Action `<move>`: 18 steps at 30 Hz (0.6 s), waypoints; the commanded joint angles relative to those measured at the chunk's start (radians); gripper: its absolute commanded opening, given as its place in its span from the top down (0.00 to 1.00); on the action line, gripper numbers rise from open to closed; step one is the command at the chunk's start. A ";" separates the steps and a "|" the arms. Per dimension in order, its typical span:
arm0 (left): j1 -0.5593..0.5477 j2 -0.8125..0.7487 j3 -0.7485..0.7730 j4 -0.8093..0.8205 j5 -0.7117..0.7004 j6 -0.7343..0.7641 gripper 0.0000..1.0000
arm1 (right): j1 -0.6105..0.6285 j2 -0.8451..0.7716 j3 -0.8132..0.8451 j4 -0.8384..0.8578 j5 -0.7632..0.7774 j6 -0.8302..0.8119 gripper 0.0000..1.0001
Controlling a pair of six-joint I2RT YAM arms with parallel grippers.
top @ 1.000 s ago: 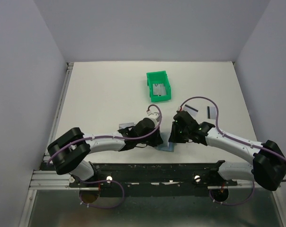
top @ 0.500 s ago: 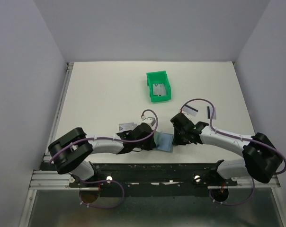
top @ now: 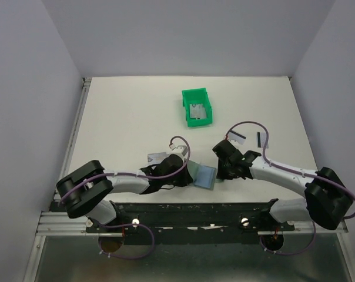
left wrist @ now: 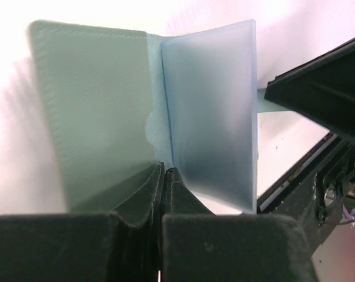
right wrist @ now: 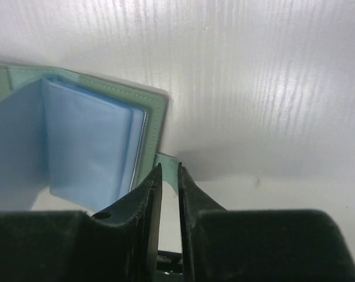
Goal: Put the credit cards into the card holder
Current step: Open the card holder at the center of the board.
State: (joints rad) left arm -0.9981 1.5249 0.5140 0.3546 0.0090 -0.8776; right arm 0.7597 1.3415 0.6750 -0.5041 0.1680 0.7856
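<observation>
While spread open at lower centre, seems light, floppy, slick. Best pinching card holder (top: pixel 206 175) by stitched edges: spine in shut-tight left hand (left wrist: pixel 164 170), cover's side tab in narrowed right hand (right wrist: pixel 166 167).

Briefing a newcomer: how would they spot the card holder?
Near the white table's front edge, between the left gripper and right gripper, is an open grey-green folding card holder. Only it has pale blue pockets; the bright green plastic bin sits farther back.

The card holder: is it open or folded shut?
Open. In the left wrist view the card holder shows a green cover and a blue pocket standing apart from it.
</observation>
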 commanded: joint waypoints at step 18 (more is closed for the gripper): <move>0.371 -0.494 -0.005 -0.579 -0.216 0.002 0.60 | -0.003 -0.170 0.227 -0.033 -0.037 -0.261 0.54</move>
State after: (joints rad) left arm -0.6853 1.0035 0.5613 -0.1032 -0.2024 -0.8185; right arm 0.7589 1.1534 0.8509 -0.5690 0.2146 0.5983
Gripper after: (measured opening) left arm 0.396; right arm 0.454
